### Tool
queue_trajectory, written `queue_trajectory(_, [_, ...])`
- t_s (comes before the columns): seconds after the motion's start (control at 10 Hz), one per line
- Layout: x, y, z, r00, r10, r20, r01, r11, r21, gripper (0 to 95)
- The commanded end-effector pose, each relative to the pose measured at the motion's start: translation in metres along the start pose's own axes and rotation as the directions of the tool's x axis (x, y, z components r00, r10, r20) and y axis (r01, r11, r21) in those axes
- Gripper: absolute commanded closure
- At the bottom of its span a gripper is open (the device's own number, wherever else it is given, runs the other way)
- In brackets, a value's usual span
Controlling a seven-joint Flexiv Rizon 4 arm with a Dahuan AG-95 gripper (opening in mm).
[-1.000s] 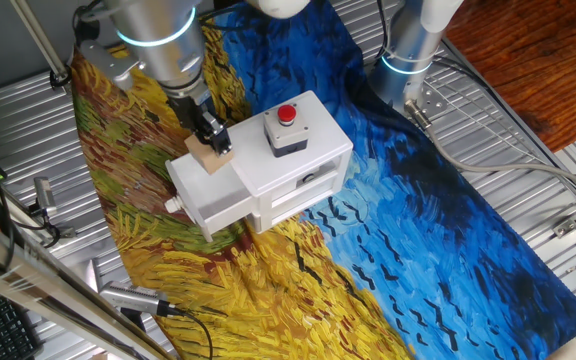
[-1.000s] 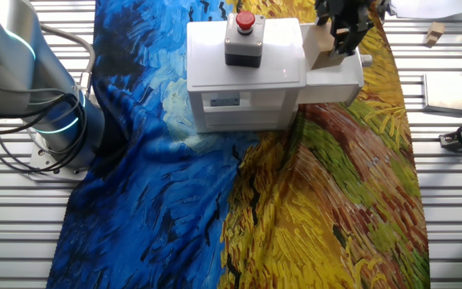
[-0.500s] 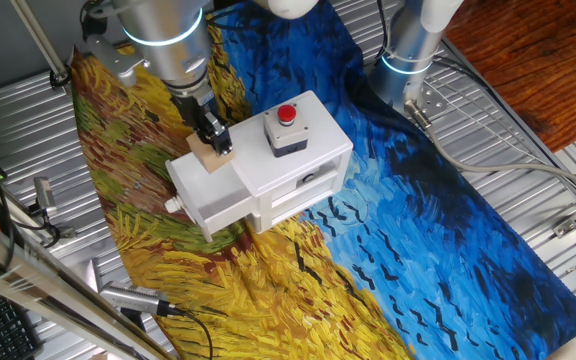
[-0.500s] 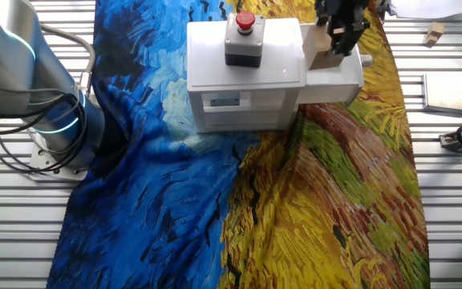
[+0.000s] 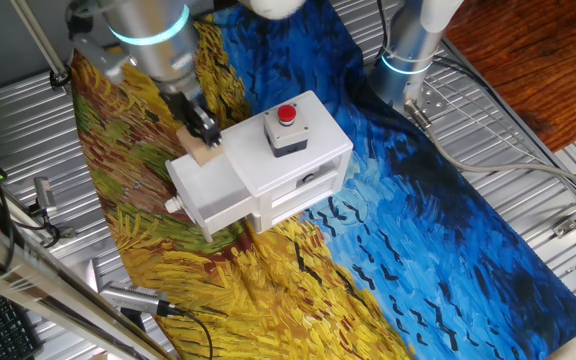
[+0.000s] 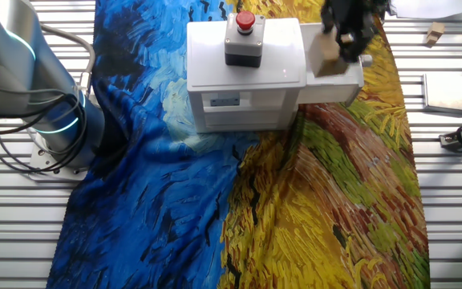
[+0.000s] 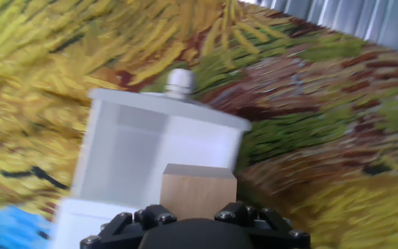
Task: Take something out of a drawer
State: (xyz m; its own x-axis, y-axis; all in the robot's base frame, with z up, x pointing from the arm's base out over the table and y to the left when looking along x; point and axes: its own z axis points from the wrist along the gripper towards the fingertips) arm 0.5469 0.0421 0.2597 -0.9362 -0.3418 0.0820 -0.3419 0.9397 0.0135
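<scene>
Standing pulled out below the gripper (image 5: 204, 130), the drawer (image 7: 159, 149) of the white box (image 5: 298, 160) looks bare inside, its round knob (image 7: 180, 83) at the far end. The wooden block (image 7: 197, 192) sits clamped between the gripper fingers, raised above the drawer's cavity. Hand view is motion-blurred and cuts off the fingers; the arm hides part of the block elsewhere. A red button (image 6: 245, 20) tops the box.
</scene>
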Motion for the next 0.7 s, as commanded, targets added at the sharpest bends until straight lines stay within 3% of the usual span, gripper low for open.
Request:
queue_trajectory(0.1, [-0.002, -0.040, 0.003, 0.996, -0.094, 0.005, 0.094, 0.995, -0.010, 95.0])
queue_trajectory(0.4, [0.000, -0.063, 0.015, 0.989, -0.149, 0.011, 0.149, 0.989, 0.003, 95.0])
queue_trajectory(0.7, [-0.004, -0.059, 0.017, 0.988, -0.156, 0.004, 0.156, 0.988, 0.006, 95.0])
